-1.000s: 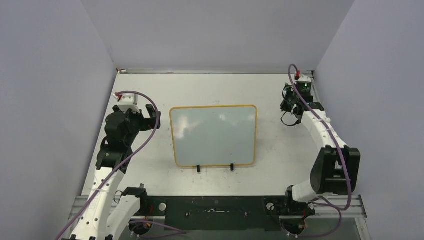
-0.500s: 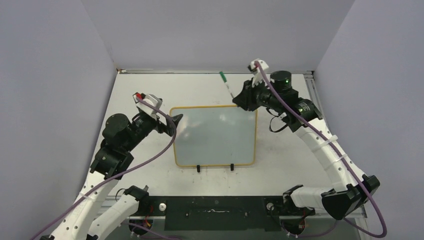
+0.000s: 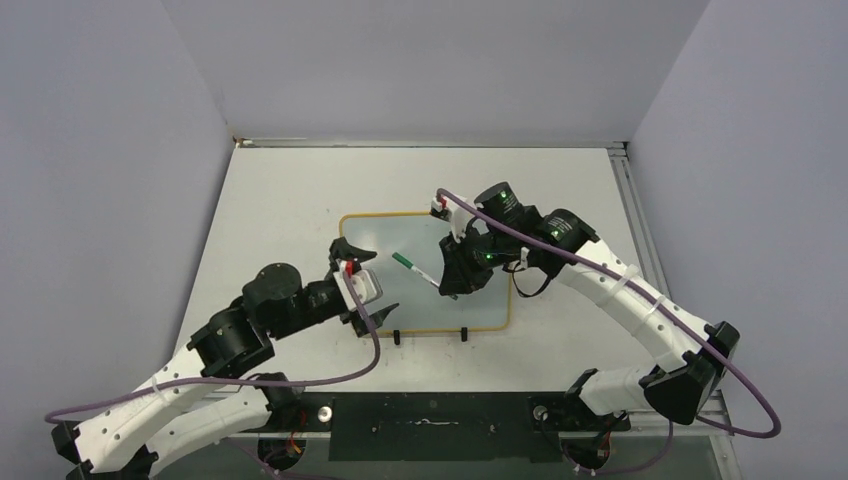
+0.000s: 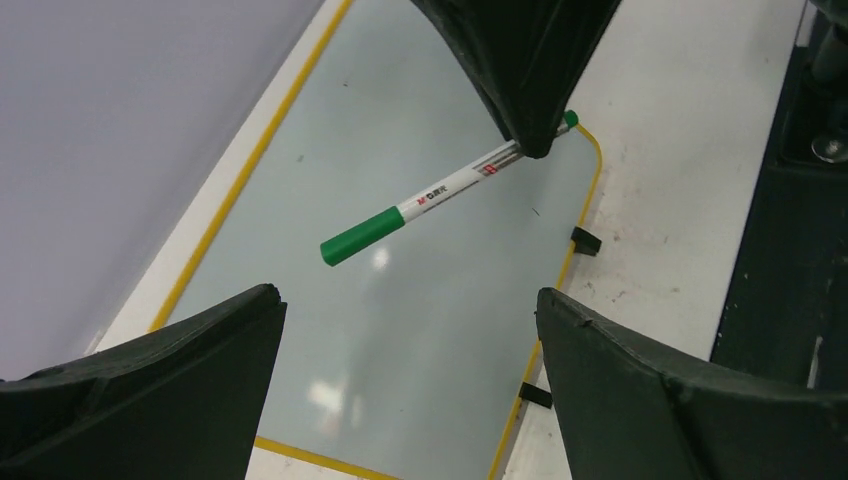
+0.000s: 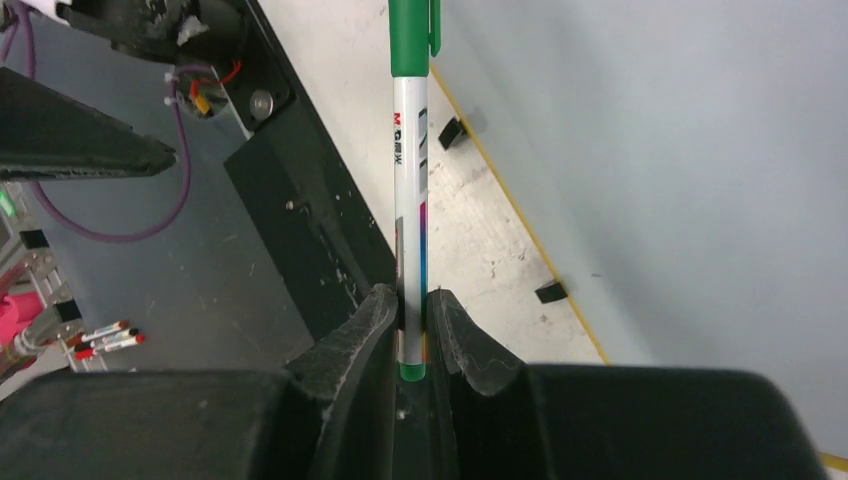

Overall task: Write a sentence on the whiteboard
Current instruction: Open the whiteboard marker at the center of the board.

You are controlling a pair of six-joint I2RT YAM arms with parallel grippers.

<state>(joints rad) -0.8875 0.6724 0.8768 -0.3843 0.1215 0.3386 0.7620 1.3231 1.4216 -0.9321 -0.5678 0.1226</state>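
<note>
The whiteboard (image 3: 430,308) lies flat on the white table (image 3: 280,190).

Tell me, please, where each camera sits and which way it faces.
Top external: fixed overhead, behind, looking down on the whiteboard; left arm and right arm show.
Left wrist: over the whiteboard, looking down; open left fingers frame the bottom.
Right wrist: looks along the green marker clamped between the right fingers.
Shared: all three show the marker and whiteboard.

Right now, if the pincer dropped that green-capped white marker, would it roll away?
Probably: the round green-capped white marker looks smooth, and the glossy yellow-framed whiteboard below offers little grip. Its cap clip might stop it. It seems light: the right pincer holds it by one end.
</note>
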